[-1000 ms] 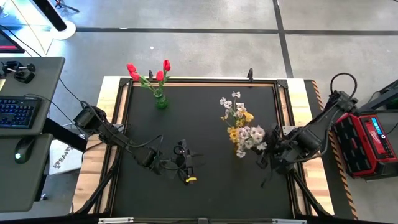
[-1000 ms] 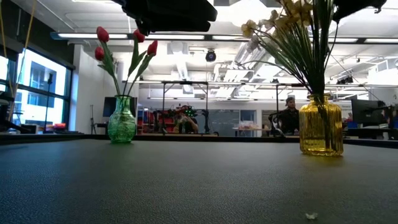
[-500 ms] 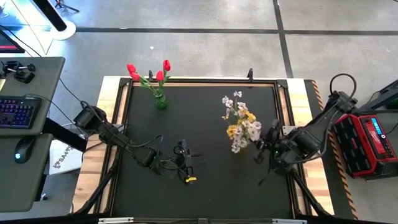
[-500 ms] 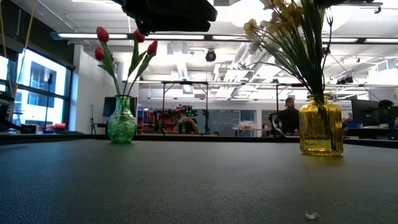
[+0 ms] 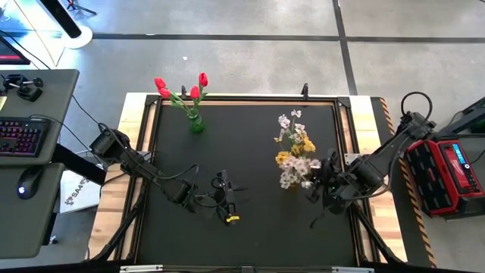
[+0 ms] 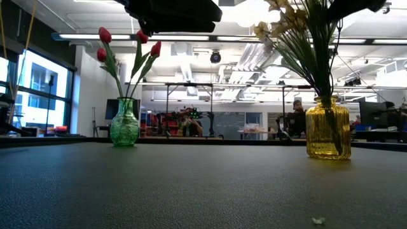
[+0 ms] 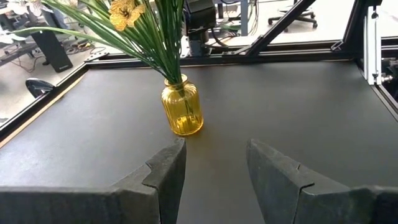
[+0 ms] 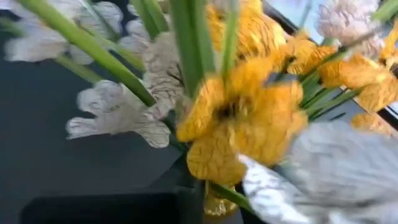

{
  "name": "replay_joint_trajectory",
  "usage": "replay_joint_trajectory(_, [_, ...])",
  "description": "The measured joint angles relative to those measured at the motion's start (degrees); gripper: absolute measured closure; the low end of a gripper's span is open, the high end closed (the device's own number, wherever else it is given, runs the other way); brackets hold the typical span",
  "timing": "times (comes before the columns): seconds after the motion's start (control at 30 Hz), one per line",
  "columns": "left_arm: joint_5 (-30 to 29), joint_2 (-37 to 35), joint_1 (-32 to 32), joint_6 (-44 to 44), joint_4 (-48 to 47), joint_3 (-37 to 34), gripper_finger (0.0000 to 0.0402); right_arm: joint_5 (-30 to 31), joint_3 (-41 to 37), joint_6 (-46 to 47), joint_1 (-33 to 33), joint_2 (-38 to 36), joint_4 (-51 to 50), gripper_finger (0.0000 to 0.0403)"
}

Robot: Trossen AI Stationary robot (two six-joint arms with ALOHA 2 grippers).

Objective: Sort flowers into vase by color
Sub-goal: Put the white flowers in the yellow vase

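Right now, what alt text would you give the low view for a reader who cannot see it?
Two vases stand apart on a black table: a green glass vase with red tulips, and a yellow glass vase holding yellow and pale blossoms. Dark robot arm parts hang above; a workshop lies behind.

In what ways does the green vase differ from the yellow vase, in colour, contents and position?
The green vase is green glass; the yellow vase is amber yellow glass. The green vase holds only red tulips; the yellow vase holds yellow blossoms mixed with white blossoms. The green vase stands far from both arms; the yellow vase stands right beside the right gripper. Both stand upright on the black table.
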Motion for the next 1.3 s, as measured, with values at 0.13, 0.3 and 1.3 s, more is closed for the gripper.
replay_joint_trajectory(0.13, [0.0, 0.0, 0.0, -0.48, 0.0, 0.0, 0.0243, -3.71, 4.36, -0.84, 0.04, -0.03, -5.35, 0.0293])
replay_joint_trajectory(0.3, [0.0, 0.0, -0.02, -0.51, 0.0, 0.0, 0.0243, -9.39, 9.6, 0.14, 0.73, -0.07, -12.08, 0.0242])
replay_joint_trajectory(1.3, [-0.02, 0.0, 0.15, -0.46, 0.08, 0.0, 0.0243, 7.33, -19.62, -3.43, 1.17, -0.01, 23.45, 0.0325])
